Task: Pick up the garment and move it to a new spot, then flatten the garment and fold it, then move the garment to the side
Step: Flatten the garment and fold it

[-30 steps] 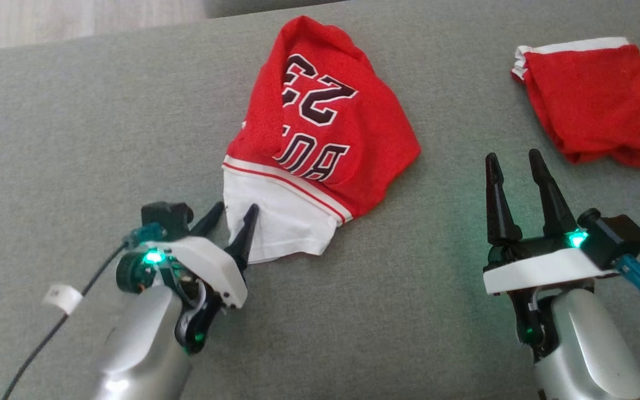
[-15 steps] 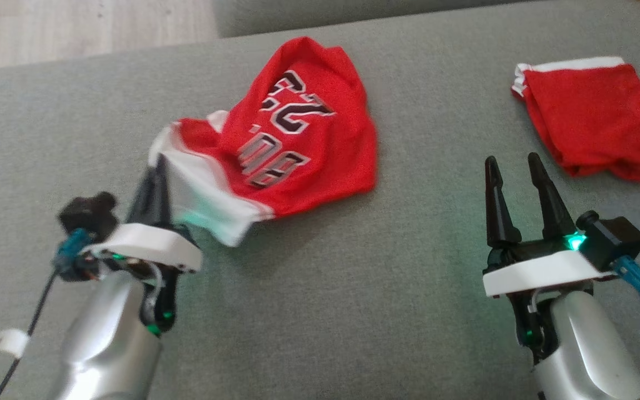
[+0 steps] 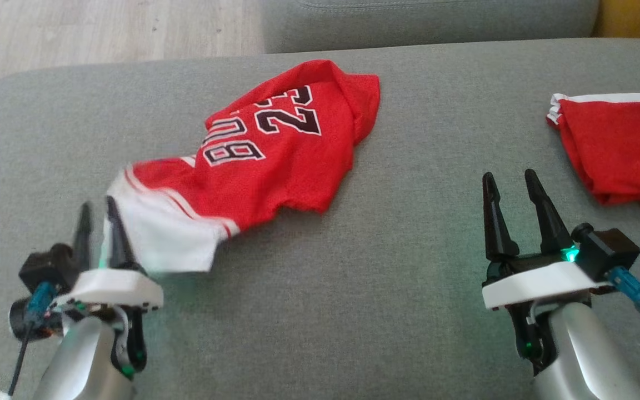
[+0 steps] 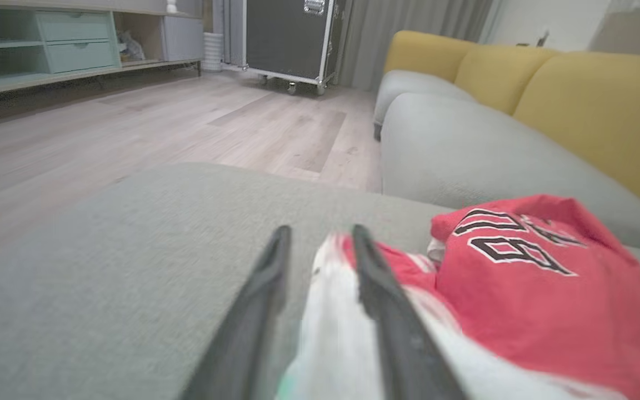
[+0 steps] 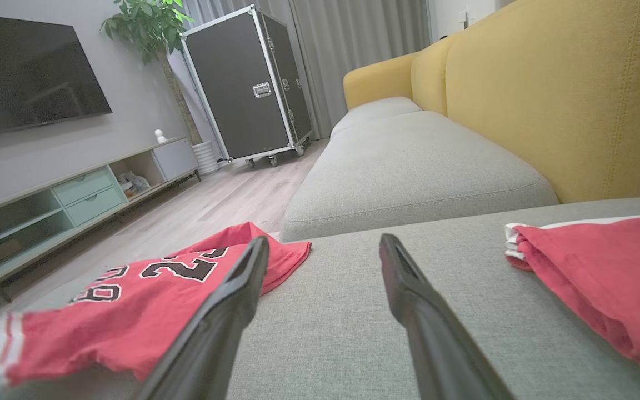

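Note:
The garment is a red jersey (image 3: 275, 161) with black numbers and a white hem. It lies crumpled and stretched out on the grey sofa cushion (image 3: 353, 311), hem toward the lower left. My left gripper (image 3: 98, 214) is at that hem, its fingers slightly apart. The left wrist view shows the white hem (image 4: 328, 311) lying between them, with the jersey (image 4: 520, 278) to the right. My right gripper (image 3: 511, 183) stands open over bare cushion, apart from the jersey. In the right wrist view that gripper (image 5: 325, 247) holds nothing, and the jersey (image 5: 131, 311) lies at the left.
A second red garment with white trim (image 3: 620, 144) lies bunched at the right edge of the cushion. Wooden floor (image 3: 103, 28) shows beyond the cushion's far left edge. Another grey cushion (image 3: 425, 16) adjoins at the back. A yellow backrest (image 5: 548, 100) rises on the right.
My left gripper shut on the white hem and dragged the jersey leftward; now its fingers stand apart again. The head camera tilted, shifting the picture down. The right arm moved slightly.

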You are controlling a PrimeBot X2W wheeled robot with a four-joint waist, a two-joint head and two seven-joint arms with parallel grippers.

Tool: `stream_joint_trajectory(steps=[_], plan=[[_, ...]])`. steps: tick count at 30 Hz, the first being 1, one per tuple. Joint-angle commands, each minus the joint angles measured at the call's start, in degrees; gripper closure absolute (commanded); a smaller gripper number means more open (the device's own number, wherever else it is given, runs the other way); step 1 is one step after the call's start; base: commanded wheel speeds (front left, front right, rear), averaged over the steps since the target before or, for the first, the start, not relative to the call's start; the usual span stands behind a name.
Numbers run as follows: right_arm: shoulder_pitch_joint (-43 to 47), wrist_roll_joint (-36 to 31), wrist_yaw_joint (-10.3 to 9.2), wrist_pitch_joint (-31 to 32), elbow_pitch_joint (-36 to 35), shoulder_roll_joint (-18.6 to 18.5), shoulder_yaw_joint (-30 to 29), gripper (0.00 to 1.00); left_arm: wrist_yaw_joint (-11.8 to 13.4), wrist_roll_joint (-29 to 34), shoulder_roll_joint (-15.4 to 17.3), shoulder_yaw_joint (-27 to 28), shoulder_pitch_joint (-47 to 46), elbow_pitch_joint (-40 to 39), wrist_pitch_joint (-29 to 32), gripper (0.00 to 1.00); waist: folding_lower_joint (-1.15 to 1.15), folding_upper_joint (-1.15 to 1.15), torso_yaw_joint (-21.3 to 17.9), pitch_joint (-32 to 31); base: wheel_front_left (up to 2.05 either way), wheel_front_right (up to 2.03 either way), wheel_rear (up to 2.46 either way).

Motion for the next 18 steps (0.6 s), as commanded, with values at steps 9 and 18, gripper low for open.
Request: stream_joint_trajectory(steps=[9,18], plan=[[-1.0,-0.7,-0.30,-0.4,-1.2,-0.1,1.4,0.00,0.1,2.8,1.3,3.5,-1.5,-4.8,-0.7,0.00,0.01,0.00,1.3,-1.1,0.00,0.00,0.00],[-1.4,-1.9,-0.30,-0.4,-1.7,-0.1,2.6,0.00,-3.8,5.4,-3.0,5.0,2.5,-16.1,-0.7,0.00,0.01,0.00,3.5,-1.0,0.00,0.00,0.00]])
